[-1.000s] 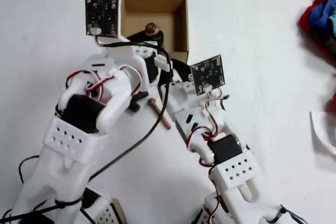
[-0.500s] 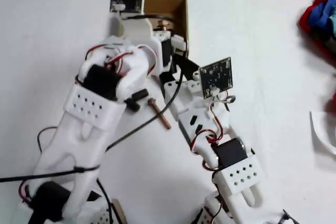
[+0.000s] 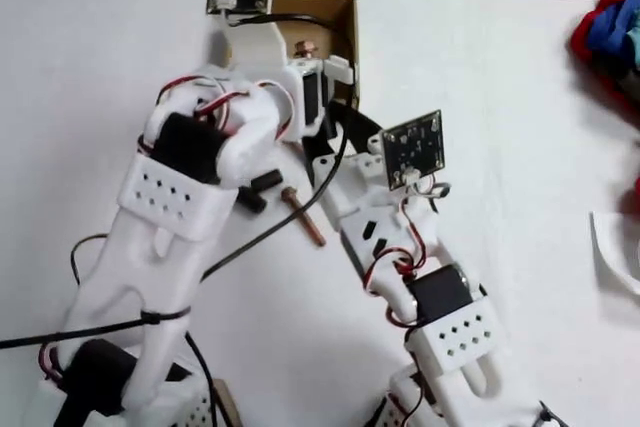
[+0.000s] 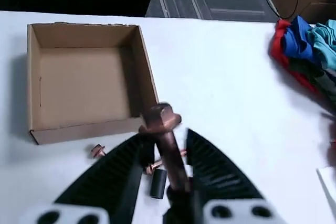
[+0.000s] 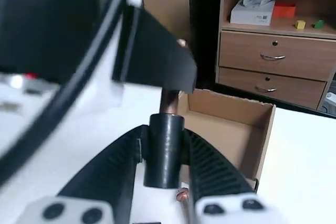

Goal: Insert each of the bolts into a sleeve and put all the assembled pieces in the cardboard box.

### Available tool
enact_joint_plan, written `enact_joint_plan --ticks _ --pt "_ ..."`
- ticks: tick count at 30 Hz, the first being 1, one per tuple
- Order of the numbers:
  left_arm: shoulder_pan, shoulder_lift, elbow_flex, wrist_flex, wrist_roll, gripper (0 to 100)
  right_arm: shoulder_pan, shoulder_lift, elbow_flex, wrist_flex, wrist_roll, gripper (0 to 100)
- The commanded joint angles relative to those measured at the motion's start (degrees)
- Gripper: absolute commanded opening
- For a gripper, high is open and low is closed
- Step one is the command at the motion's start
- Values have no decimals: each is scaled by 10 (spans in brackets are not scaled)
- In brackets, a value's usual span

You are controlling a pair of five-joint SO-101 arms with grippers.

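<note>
Our left tool (image 4: 165,136) is clamped on a copper bolt (image 4: 160,118), head up, beside the cardboard box's (image 4: 84,82) near right corner. Our right tool (image 5: 164,131) grips a black sleeve (image 5: 164,156) upright beneath it, with the shank meeting the sleeve's top. A spare bolt (image 3: 302,217) and a spare sleeve (image 3: 264,183) lie on the counter (image 3: 500,97).

The cardboard box (image 3: 352,32) sat at the table's (image 3: 520,127) far edge. Just before its near right corner, the left gripper (image 4: 164,135) held a bolt (image 4: 167,140) head-up. The sleeve (image 5: 165,150) in the right gripper (image 5: 164,132) stood directly beneath, meeting its shank. Between the arms lay a second bolt (image 3: 303,217), with a loose sleeve (image 3: 265,182) just left of it.
</note>
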State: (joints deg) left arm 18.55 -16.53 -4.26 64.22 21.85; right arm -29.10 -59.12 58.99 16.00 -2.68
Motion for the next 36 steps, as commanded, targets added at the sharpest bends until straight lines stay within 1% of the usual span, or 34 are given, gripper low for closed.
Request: enact_joint_plan --ticks 1,4,7,9,18,24,28,31,34,36 --pt "17 -12 -19 3 -3 180 7 -33 -48 -1 5 20" --pt "31 -41 -17 -1 -5 172 7 -33 -48 -1 5 20" --pt "33 -65 -21 -1 -39 170 7 -33 -48 -1 5 20" --pt "29 -80 -17 -1 -46 170 7 -33 -48 -1 5 20" --pt "27 -138 -15 4 -48 172 7 -32 -48 -1 5 20" --pt "-3 -143 -15 11 -48 172 7 -33 -48 -1 5 20" --pt "-5 -144 -22 10 -48 172 8 -33 -48 -1 5 20" --pt "-44 -144 -34 11 -48 170 22 -27 -45 5 5 20" --pt "-103 -143 -34 10 -55 169 39 -27 -57 31 5 20" --pt "-139 -140 -32 12 -110 169 58 -18 -76 54 5 20"
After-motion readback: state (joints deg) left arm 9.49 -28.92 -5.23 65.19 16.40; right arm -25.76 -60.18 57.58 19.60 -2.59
